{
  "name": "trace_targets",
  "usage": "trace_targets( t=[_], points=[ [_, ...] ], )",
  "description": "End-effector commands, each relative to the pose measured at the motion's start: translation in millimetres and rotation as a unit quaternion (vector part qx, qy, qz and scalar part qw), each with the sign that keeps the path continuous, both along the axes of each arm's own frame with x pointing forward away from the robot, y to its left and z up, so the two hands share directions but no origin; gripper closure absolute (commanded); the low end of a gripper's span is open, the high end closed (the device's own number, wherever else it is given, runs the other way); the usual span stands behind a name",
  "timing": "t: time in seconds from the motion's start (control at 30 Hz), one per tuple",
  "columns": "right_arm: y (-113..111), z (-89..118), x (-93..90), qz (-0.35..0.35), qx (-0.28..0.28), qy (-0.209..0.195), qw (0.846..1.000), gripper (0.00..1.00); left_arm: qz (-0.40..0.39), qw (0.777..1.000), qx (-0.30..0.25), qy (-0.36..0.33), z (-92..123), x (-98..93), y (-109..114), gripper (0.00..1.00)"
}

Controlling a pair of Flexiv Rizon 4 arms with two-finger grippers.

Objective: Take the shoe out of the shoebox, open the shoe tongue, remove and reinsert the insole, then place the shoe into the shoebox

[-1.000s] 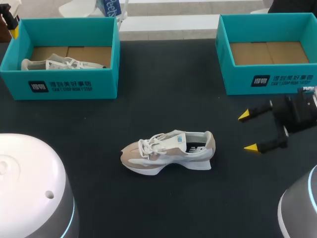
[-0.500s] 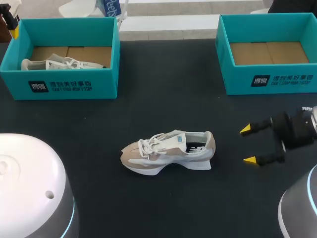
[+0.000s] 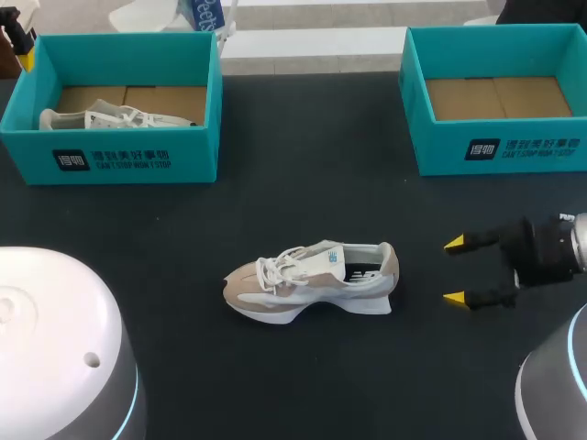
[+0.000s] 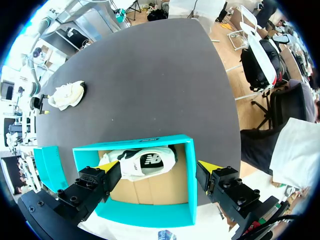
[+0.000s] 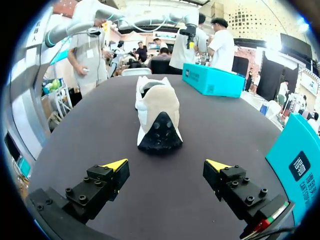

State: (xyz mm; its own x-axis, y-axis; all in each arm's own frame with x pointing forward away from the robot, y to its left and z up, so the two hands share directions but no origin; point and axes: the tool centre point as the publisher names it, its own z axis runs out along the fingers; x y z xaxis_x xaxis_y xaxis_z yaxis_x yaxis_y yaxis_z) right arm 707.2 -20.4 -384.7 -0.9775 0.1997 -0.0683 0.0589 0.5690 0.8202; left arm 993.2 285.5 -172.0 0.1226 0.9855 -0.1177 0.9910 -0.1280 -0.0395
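Observation:
A white and beige shoe [image 3: 312, 280] stands upright mid-table on the black tabletop, toe to the left, tongue lifted. My right gripper [image 3: 456, 271] stands open to the right of its heel, apart from it. From the right wrist the shoe [image 5: 157, 117] lies heel-first ahead of that open gripper [image 5: 167, 164]. My left gripper [image 4: 159, 165] hangs open above the left teal shoebox [image 4: 185, 190], where a second shoe [image 4: 142, 164] lies. In the head view only a yellow tip of the left gripper [image 3: 25, 55] shows, beside that box [image 3: 138, 156].
A second teal shoebox [image 3: 514, 151], with only a cardboard floor, stands at the back right. The second shoe [image 3: 115, 117] lies along the left box's front wall. Bare black tabletop [image 3: 303, 183] stretches between the boxes and around the shoe.
My right gripper has come down toward the tabletop, staying open and level with the shoe's heel. The shoe and the left arm have not moved.

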Motion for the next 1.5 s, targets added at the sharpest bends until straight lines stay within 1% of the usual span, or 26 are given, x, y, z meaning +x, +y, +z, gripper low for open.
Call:
trace_targets(
  t=[0.03,0.57,0.67,0.8,1.1,1.5],
  points=[
    [1.0,0.9,1.5,0.001,-0.002,0.001,1.000,0.00,0.000,1.000,0.002,-0.001,0.3,-0.7,-0.3,0.00],
    [1.0,0.9,1.5,0.001,-0.002,0.001,1.000,0.00,0.000,1.000,0.002,-0.001,0.3,-0.7,-0.3,0.00],
    [7.4,-3.5,4.4,0.000,-0.001,0.005,1.000,0.00,0.000,1.000,0.002,-0.001,0.3,-0.7,-0.3,0.00],
    [20.2,-5.4,6.1,-0.005,-0.009,0.019,1.000,0.00,0.000,1.000,0.002,-0.001,0.3,-0.7,-0.3,0.00],
    [43.5,-9.4,11.6,0.001,-0.003,0.019,1.000,0.00,0.000,1.000,0.002,-0.001,0.3,-0.7,-0.3,0.00],
    [76.9,-18.9,11.3,0.013,0.016,0.022,1.000,0.00,0.000,1.000,0.002,-0.001,0.3,-0.7,-0.3,0.00]
  ],
)
